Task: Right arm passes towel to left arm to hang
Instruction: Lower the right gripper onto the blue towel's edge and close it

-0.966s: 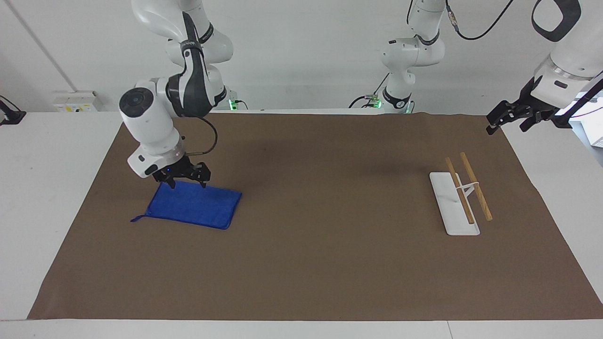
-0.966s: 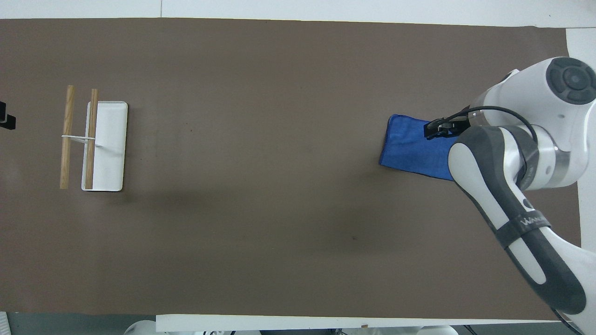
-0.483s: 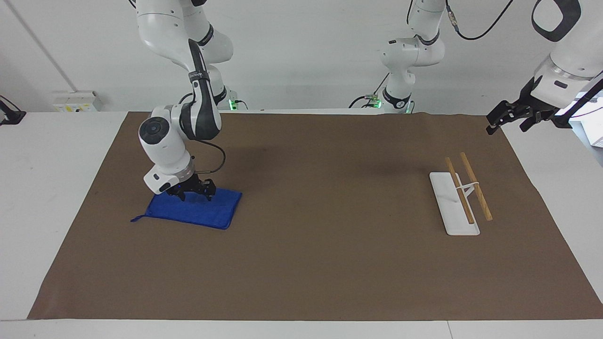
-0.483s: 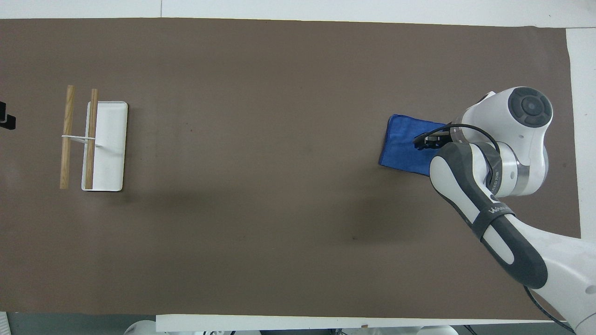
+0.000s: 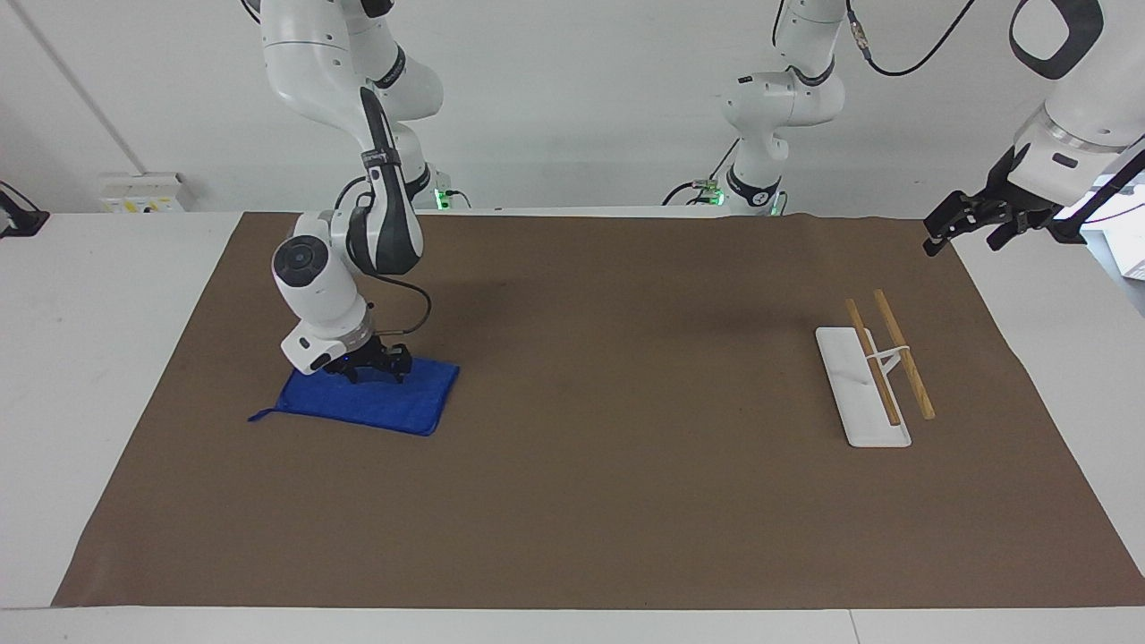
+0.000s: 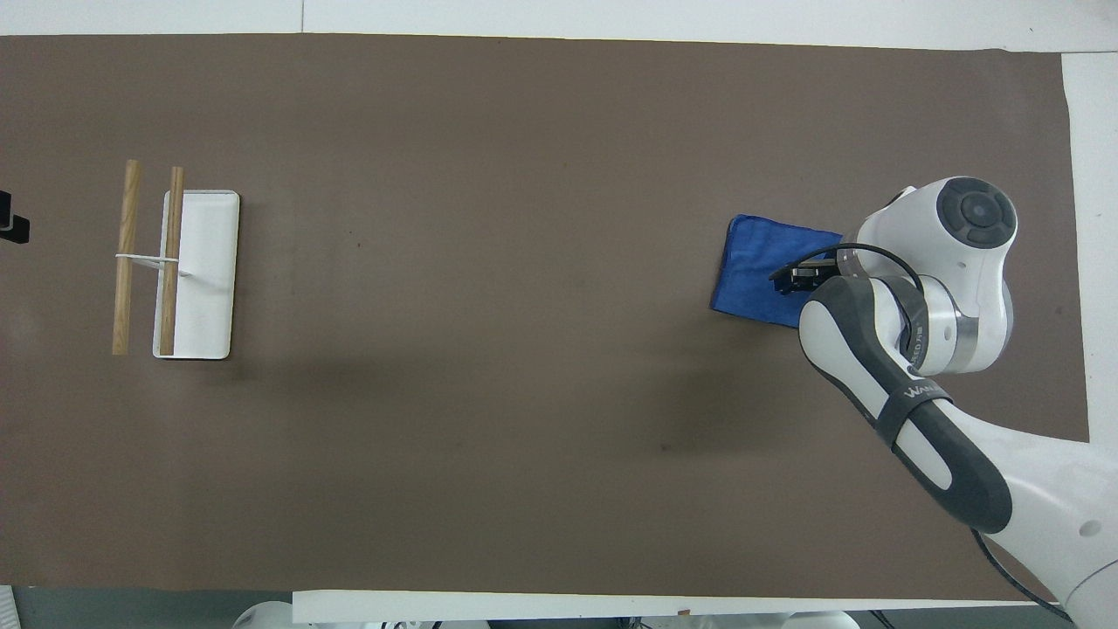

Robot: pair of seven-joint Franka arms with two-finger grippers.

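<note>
— What is the right arm [image 5: 376,215] doing at its end of the table?

— It is reaching down from its base, bending sharply at the elbow, with the round white wrist joint sitting above the silver ring and pointing the right gripper [image 5: 376,367] straight down onto the towel [image 5: 362,401]. The black fingers are pressing on the edge of the cloth that lies nearer to the robots — whether they are parted or pinching the fabric, I cannot tell. In the overhead view the forearm [image 6: 908,428] is crossing over the cloth's end, so only part of the towel [image 6: 755,275] is showing there, with the gripper [image 6: 799,278] peeking out above it.

— And how is the towel lying?

— Flat on the brown mat [image 5: 572,501], toward the right arm's end of the table, with a tiny loop sticking out at one corner.

— Moving across the table, what is coming next?

— A white rack [image 5: 863,386] with two wooden rails [image 5: 903,353], standing on the mat toward the left arm's end, well apart from the towel.

— And the left arm?

— It is waiting, raised over the mat's corner. The left gripper [image 5: 971,219] is hanging in the air, angled downward, holding nothing; its fingers stand wide open.
</note>
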